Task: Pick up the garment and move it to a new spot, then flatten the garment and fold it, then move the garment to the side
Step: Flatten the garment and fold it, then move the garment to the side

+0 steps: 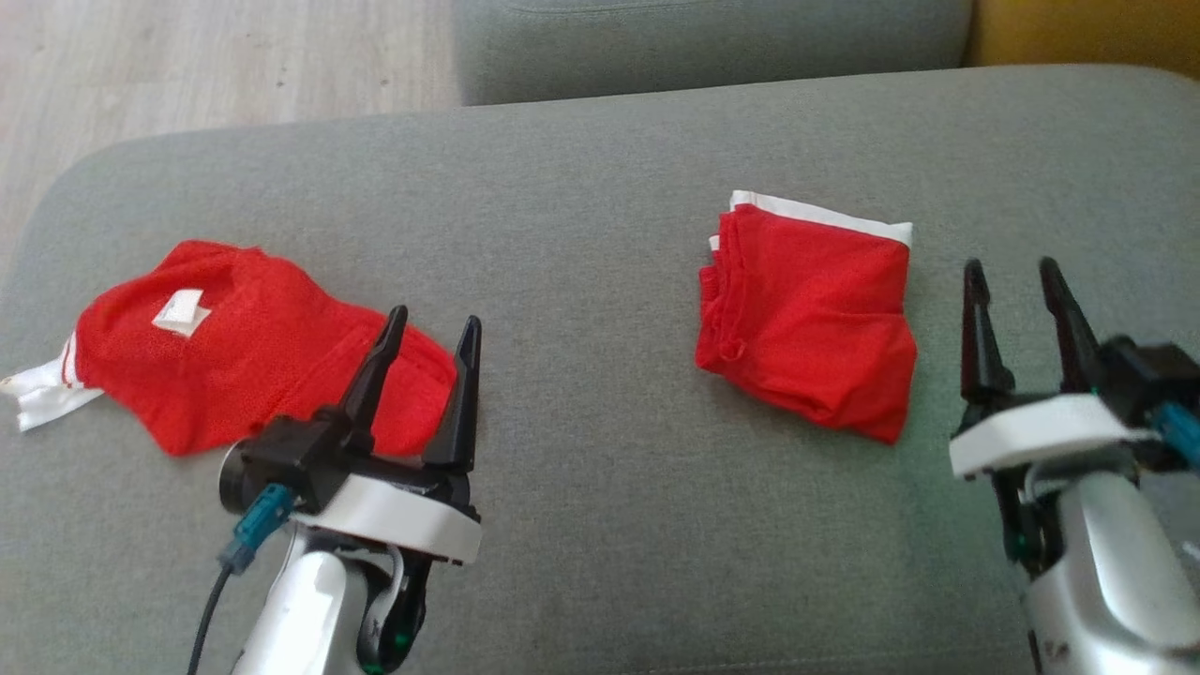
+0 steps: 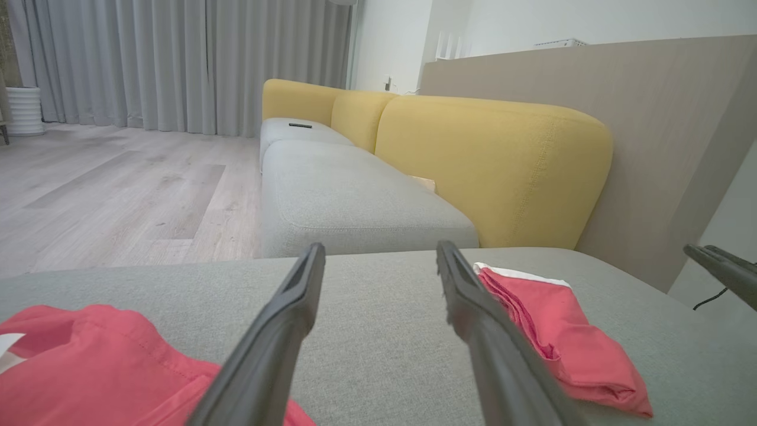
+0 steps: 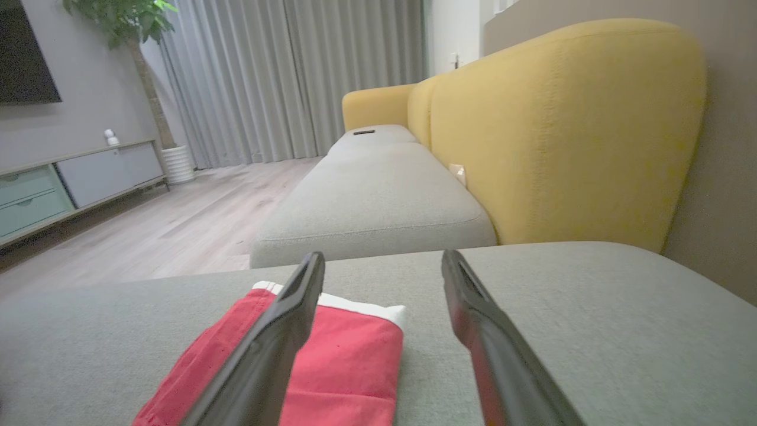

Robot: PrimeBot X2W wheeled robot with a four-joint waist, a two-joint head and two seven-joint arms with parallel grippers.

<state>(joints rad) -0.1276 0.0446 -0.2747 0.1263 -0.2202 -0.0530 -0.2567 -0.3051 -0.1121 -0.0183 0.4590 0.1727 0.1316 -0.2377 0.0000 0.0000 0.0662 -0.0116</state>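
Two red garments lie on the grey sofa cushion. A crumpled red garment with a white label and white trim sits at the left, also at the lower left of the left wrist view. A folded red garment with a white band lies right of centre; it also lies under the fingers in the right wrist view. My left gripper hovers open at the crumpled garment's right edge, holding nothing. My right gripper is open just right of the folded garment, empty.
A second grey seat cushion lies beyond the one in front of me, with yellow backrests along its right. Wooden floor lies past the cushion's far left edge. The stretch of cushion between the two garments is bare.
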